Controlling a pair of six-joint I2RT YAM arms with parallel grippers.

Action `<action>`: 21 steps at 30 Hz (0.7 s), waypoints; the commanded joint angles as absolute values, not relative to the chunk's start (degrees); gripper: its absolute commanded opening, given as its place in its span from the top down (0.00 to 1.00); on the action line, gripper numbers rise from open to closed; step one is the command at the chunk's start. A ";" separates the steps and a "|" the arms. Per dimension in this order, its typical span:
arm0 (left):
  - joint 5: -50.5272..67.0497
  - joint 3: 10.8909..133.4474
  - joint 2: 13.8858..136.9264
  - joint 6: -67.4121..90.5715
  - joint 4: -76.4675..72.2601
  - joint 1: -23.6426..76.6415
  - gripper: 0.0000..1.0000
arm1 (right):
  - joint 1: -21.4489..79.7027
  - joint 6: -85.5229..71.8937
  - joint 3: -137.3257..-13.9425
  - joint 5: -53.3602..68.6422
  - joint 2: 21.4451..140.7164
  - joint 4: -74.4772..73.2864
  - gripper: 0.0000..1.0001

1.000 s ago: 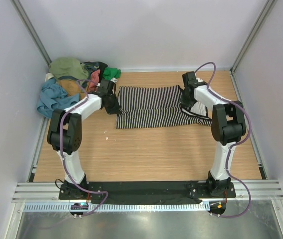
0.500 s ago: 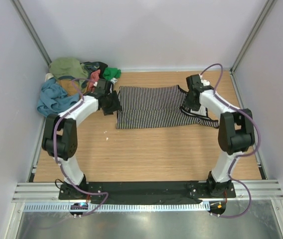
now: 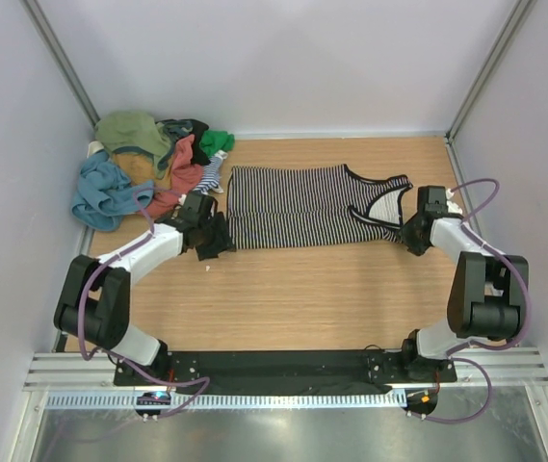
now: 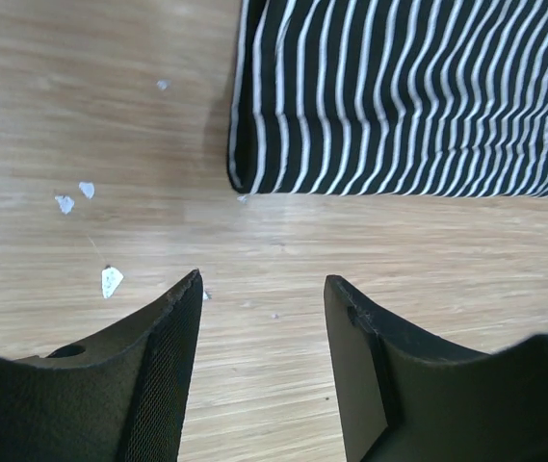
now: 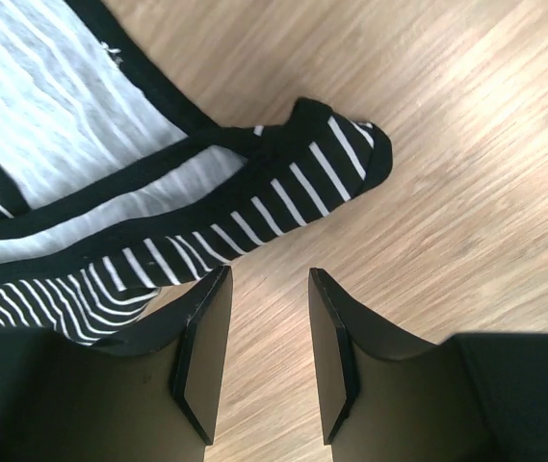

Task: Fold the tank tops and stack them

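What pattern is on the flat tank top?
The tank top is black-and-white striped, clearest in left wrist view.

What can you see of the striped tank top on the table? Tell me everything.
The striped tank top is thin soft cloth, black with narrow white stripes and black binding at neck and armholes. It lies spread flat on the wooden table, hem leftward, straps rightward. The left gripper and right gripper, jaws open, hold none of it.
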State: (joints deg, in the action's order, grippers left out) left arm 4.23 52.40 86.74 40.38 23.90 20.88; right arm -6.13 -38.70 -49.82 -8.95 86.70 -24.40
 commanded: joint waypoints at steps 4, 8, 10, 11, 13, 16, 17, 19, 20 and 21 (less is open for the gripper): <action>5.62 49.75 88.50 42.01 15.83 21.09 0.46 | -9.05 -43.41 -46.50 -7.29 84.55 -16.70 0.57; 4.66 49.48 91.05 42.63 13.45 21.09 0.47 | -9.40 -45.08 -46.49 -8.52 87.44 -13.55 0.59; 4.05 49.31 91.49 42.98 12.57 21.09 0.47 | -9.40 -45.53 -47.19 -9.57 89.46 -13.18 0.60; 3.43 49.13 91.58 43.07 12.31 20.92 0.47 | -9.40 -45.53 -47.98 -10.80 89.91 -13.18 0.60; 3.34 48.96 91.67 43.07 11.78 20.83 0.47 | -9.40 -45.62 -48.43 -12.12 90.79 -13.45 0.60; 3.16 49.22 92.81 42.54 11.78 20.66 0.47 | -9.40 -45.35 -49.22 -12.83 91.49 -12.92 0.60; 3.43 49.31 93.25 42.54 11.78 20.31 0.48 | -9.40 -45.00 -49.48 -12.92 92.45 -13.01 0.64; 3.78 49.39 94.39 42.63 11.60 20.13 0.48 | -9.40 -44.65 -50.80 -13.71 93.34 -13.53 0.74; 3.69 49.39 94.66 42.71 11.43 20.04 0.48 | -9.40 -44.47 -51.15 -14.15 93.60 -13.97 0.77; 3.69 49.22 94.83 42.80 11.25 19.95 0.49 | -9.40 -43.69 -51.59 -14.41 93.69 -13.80 0.85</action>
State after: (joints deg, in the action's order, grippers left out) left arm 4.23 49.21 93.06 42.92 13.04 20.51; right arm -9.28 -44.10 -49.06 -11.33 92.90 -14.63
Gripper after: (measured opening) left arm 0.517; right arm 0.203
